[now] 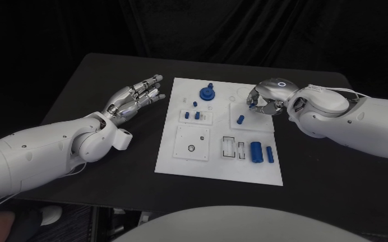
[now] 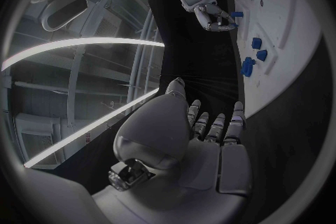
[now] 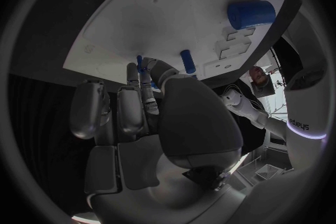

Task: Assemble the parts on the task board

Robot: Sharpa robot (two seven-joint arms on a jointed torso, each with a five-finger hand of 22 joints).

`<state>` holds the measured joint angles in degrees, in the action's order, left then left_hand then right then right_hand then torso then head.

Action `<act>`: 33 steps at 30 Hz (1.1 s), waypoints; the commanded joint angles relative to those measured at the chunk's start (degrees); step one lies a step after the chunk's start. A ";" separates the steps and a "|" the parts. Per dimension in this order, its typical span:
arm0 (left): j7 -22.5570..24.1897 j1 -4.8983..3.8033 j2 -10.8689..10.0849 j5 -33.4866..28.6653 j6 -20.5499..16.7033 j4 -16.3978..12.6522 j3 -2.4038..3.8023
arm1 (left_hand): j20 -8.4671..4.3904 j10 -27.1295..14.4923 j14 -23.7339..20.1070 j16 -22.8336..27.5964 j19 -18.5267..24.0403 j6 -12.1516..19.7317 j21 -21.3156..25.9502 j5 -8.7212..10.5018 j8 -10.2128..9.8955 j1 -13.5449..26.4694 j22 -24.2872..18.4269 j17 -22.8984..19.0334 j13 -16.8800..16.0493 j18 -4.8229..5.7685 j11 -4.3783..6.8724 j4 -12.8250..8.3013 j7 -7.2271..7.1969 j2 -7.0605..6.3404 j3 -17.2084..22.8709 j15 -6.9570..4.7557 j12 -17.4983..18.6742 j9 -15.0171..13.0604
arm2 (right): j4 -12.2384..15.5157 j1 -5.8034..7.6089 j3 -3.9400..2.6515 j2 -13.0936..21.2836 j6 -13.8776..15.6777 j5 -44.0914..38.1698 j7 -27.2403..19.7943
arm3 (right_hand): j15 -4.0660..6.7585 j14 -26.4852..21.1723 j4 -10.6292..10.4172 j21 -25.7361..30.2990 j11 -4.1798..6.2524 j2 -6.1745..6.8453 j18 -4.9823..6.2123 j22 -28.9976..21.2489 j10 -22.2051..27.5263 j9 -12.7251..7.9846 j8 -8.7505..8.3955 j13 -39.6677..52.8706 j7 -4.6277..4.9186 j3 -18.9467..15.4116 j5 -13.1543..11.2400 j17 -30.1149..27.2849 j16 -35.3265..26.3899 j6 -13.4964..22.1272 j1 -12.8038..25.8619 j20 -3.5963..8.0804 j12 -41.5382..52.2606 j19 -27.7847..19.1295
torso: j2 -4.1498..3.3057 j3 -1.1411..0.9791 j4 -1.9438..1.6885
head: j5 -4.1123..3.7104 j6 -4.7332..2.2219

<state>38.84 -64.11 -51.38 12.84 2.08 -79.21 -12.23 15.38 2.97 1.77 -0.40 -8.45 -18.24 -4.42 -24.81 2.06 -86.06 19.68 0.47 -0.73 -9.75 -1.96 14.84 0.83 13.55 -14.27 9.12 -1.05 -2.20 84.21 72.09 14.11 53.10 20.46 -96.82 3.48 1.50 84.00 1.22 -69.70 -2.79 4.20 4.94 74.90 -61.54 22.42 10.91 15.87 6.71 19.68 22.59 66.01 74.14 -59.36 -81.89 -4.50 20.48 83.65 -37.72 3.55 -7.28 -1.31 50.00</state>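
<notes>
This looks like a robotics lab set up for testing. A black table (image 1: 97, 85) stands against black curtains (image 1: 202, 12) that close off the whole background, as on a recording stage. Just beside the open left hand (image 1: 137, 97) lies a white task board (image 1: 182, 161) with small blue parts (image 1: 256, 152) set in cut-out slots, a bench-test fixture. Beyond that hand's back, long ceiling light strips (image 2: 84, 47) and bare overhead framing show.
</notes>
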 commanded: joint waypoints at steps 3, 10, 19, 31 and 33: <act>5.52 0.07 0.15 -0.36 0.50 -0.09 0.06 | -0.01 0.09 0.05 -0.30 -0.20 -0.28 -0.26 -0.30 0.24 -0.52 -0.09 0.06 -0.05 -0.46 -0.20 -0.31 0.29 0.01 0.10 0.27 -0.05 -0.08 | 2.25 1.78 -0.16 0.96 4.56 -0.22 -0.09 | 0.35 1.11 0.51 -0.32 -0.04 -0.09 -0.99 9.90 -0.51 0.38 0.40 0.18 0.03 -0.08 0.07 0.15 0.25 -0.65 -0.46 0.35 0.44 -0.07 | 0.03 0.03 0.04 | 0.18 0.00; 5.48 0.07 0.26 -0.36 0.59 -0.14 0.06 | 0.00 0.10 0.03 -0.29 -0.16 -0.25 -0.23 -0.32 0.23 -0.54 -0.20 0.06 -0.06 -0.46 -0.23 -0.33 0.28 0.01 0.11 0.27 -0.06 -0.07 | 8.03 3.96 -0.18 2.57 4.21 -0.22 0.82 | 0.24 1.15 0.45 -0.46 -0.09 -0.11 -1.03 9.94 -0.57 0.65 0.45 0.26 0.10 -0.20 -0.20 0.27 0.32 -0.67 -0.29 0.31 0.47 -0.04 | 0.00 0.09 0.00 | 0.81 0.00; 5.63 0.25 0.64 -0.36 0.82 0.04 0.06 | -0.03 0.05 -0.10 -0.24 0.04 -0.11 -0.12 -0.35 0.20 -0.63 -0.56 0.02 -0.04 -0.44 -0.32 -0.40 0.27 0.08 0.19 0.24 -0.04 -0.05 | 16.50 3.37 -0.13 0.26 -1.56 -1.33 2.52 | -0.05 1.10 1.10 -0.33 -0.36 -0.06 -1.03 9.91 -0.51 1.06 -0.05 0.52 0.47 0.02 -0.12 0.46 0.44 0.14 -0.86 0.12 0.56 -0.18 | -0.01 0.14 -0.07 | 2.07 0.00; 6.33 0.36 0.93 -0.36 0.30 -0.28 0.06 | -0.58 0.34 -0.44 -0.11 0.74 -0.67 0.27 -0.38 0.29 -0.75 -1.60 -0.07 -0.11 -0.48 -0.27 -0.46 0.35 0.18 0.28 -0.58 -0.16 -0.11 | 14.74 -0.08 -0.12 -8.45 -8.01 -4.35 3.75 | -0.40 0.62 1.17 1.26 -0.75 -0.33 -0.72 9.48 0.38 1.57 -0.81 0.82 0.80 0.02 -1.69 -0.39 -0.16 1.00 -0.57 -0.19 0.34 -0.92 | -0.16 0.09 -0.07 | 3.56 0.00; 6.37 0.37 1.00 -0.36 0.30 -0.24 0.06 | -0.67 0.34 -0.51 -0.08 0.85 -0.66 0.33 -0.38 0.28 -0.77 -1.75 -0.09 -0.11 -0.49 -0.27 -0.46 0.35 0.18 0.28 -0.69 -0.16 -0.11 | 13.80 -0.76 -0.12 -9.59 -8.42 -4.56 3.85 | -0.45 0.58 1.20 1.42 -0.83 -0.36 -0.69 9.44 0.60 1.60 -0.95 0.81 0.86 0.05 -1.75 -0.40 -0.18 1.17 -0.56 -0.24 0.23 -1.00 | -0.16 0.06 -0.05 | 3.80 0.00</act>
<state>38.86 -63.82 -50.50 12.81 2.18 -79.33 -12.23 14.85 3.17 1.34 -0.40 -7.91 -18.64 -4.42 -25.01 2.05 -86.27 18.00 0.45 -0.79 -9.76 -2.15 14.69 1.23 13.77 -14.10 8.70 -1.05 -2.27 98.49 71.76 14.01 43.85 15.26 -99.54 5.55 1.49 84.00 2.08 -68.48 -3.61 4.13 4.95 74.93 -61.10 24.09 10.15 16.74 7.63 19.76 21.03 65.67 74.13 -58.41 -82.44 -4.70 20.93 83.00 -37.82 3.69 -7.31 2.24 50.00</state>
